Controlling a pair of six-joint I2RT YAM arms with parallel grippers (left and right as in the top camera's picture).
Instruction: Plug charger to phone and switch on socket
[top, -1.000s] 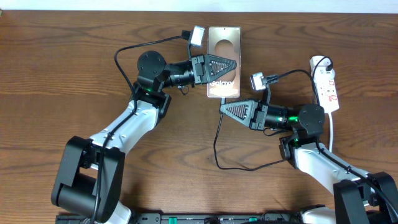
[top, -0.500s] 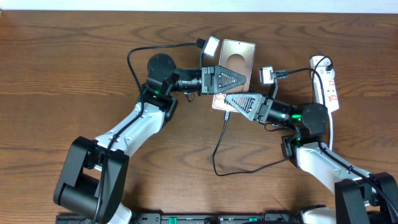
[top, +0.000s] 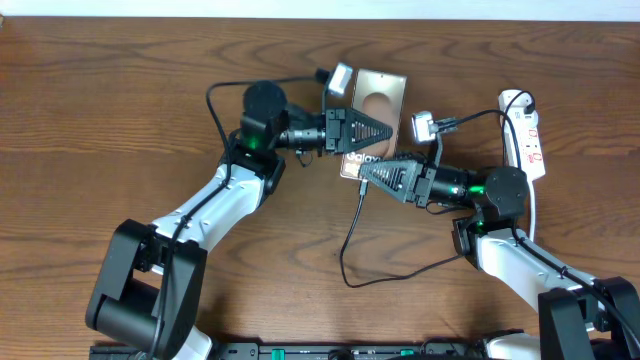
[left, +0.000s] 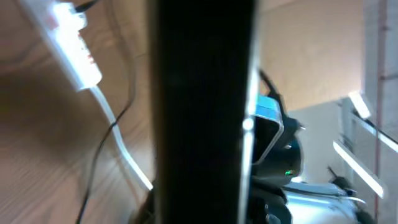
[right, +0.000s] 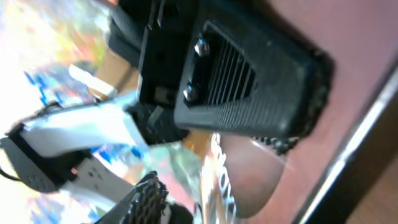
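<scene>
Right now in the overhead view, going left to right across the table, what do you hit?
left arm's base → left arm's elbow → phone → right arm's wrist → socket. Items whose spans overlap these are left out.

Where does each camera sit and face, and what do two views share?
Overhead: above the table, looking straight down; both arms, phone, socket.
Left wrist: on the left arm, facing the socket; a dark blurred bar blocks the middle.
Right wrist: on the right arm, facing the phone and left end effector; own finger at bottom.
Shared: the socket, in overhead and left wrist.
</scene>
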